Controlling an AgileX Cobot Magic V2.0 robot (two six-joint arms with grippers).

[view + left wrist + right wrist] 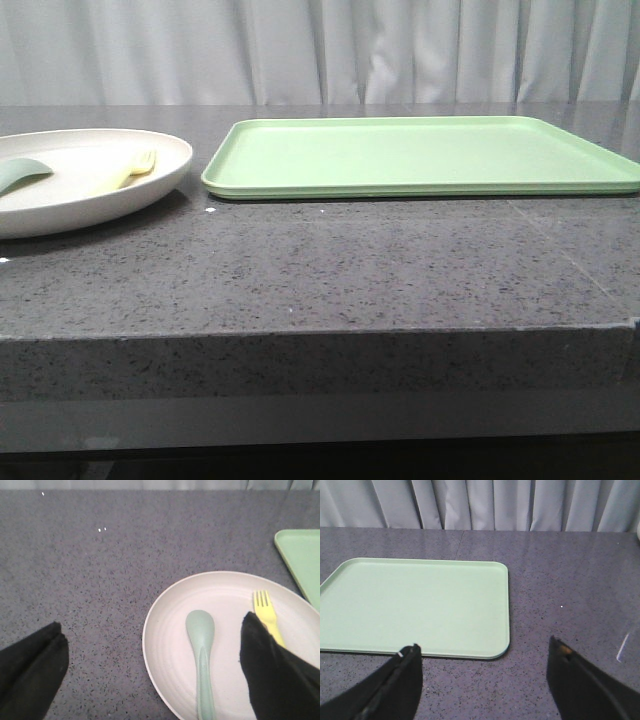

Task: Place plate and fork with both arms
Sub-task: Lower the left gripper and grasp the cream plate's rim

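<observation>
Soft, even light; sharp views, faint shadows.

Countertop (330, 270): dark grey stone, speckled black and white, polished, with a thick squared front edge on the near side. Faint seam lines cross its surface toward the right. Curtain (320, 50): pale grey-white fabric in vertical pleats, spanning the full far side behind the counter. Light: soft, even, with a dull reflection along the far strip of the stone.
</observation>
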